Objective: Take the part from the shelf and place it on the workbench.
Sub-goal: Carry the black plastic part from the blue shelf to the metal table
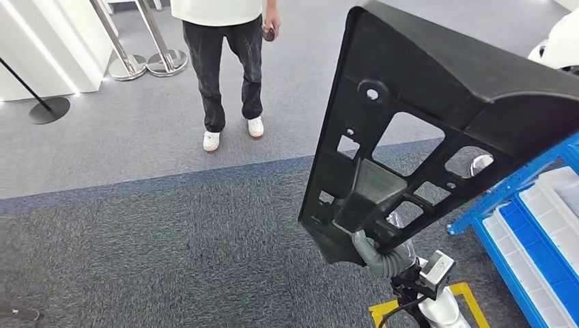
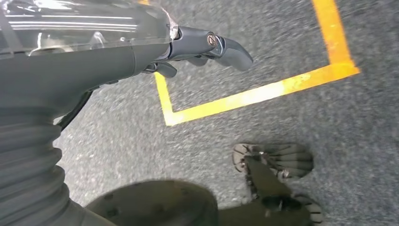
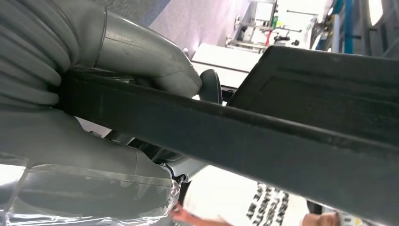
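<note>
Part: the large flat black plastic panel with rectangular and round cut-outs (image 1: 423, 130) is off the shelf and up in the air, tilted, its lower edge resting in the right hand (image 1: 372, 249).
Right hand: clamped on the panel's lower rim; in the right wrist view the thick grey thumb (image 3: 155, 61) lies over one face of the rim and darker fingers show on the other side of it.
Left hand: the left hand (image 2: 207, 47) hangs low over the carpet, holding nothing, its dark fingers stretched forward and loosely together; whether they are fully closed I cannot tell.
Shelf: the blue metal rack with white trays (image 1: 539, 225) stands at the right, just beside the carried panel.
Floor: grey carpet with a yellow taped square (image 2: 263, 94) under the left hand.
Person: someone in black trousers and white shoes (image 1: 229, 75) stands ahead, well apart from the panel, with a small dark object in one hand.
Done, by my judgement: the pick-up is complete, since the panel is clear of the rack and borne by the right hand alone.
Left, by my judgement: carrying to the workbench and setting the panel down; no workbench can be made out here.
Risk, by my judgement: a long panel held at one edge could swing or slip.
</note>
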